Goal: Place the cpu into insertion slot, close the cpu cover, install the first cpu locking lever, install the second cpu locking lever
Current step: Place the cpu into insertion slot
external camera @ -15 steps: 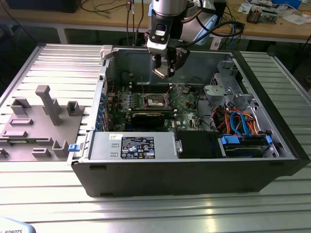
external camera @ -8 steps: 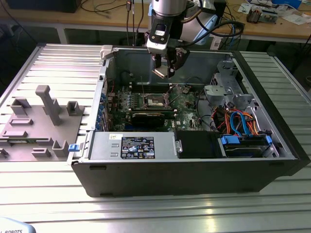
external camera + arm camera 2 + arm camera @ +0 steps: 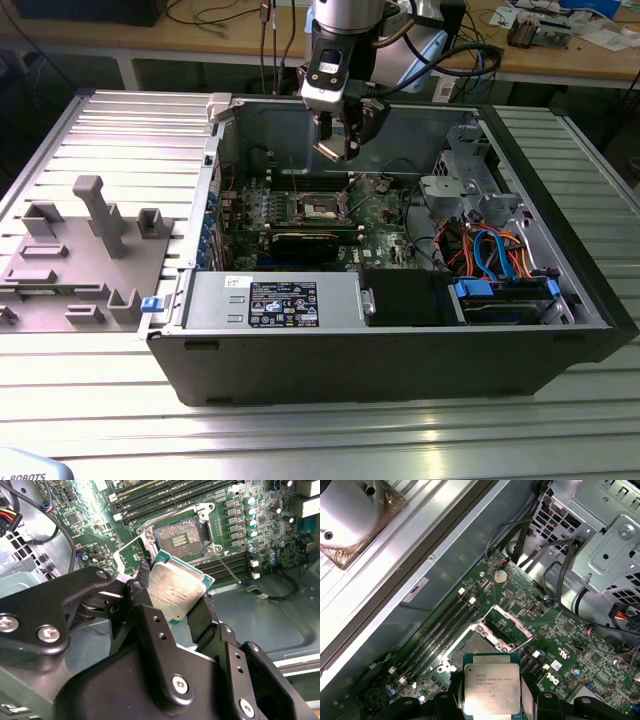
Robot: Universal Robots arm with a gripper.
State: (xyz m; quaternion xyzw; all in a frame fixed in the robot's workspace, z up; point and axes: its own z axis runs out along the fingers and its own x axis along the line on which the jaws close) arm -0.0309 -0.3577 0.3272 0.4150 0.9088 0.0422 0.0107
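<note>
1. This is a robotics lab or test workshop: a robot arm (image 3: 345, 25) hangs above the work area, its gripper (image 3: 338, 148) clasping a cpu (image 3: 491, 687).
2. The worktop is a ribbed aluminium table (image 3: 320, 440) of the kind used for mounting rigs.
3. On it lies an open computer case (image 3: 400, 370), its motherboard (image 3: 385, 215) bare.
4. Beside the case sits a grey fixture block (image 3: 80, 265) with moulded holders.
5. Behind stands a wooden workbench (image 3: 570, 60) strewn with cables (image 3: 215, 15) and electronic parts.
</note>
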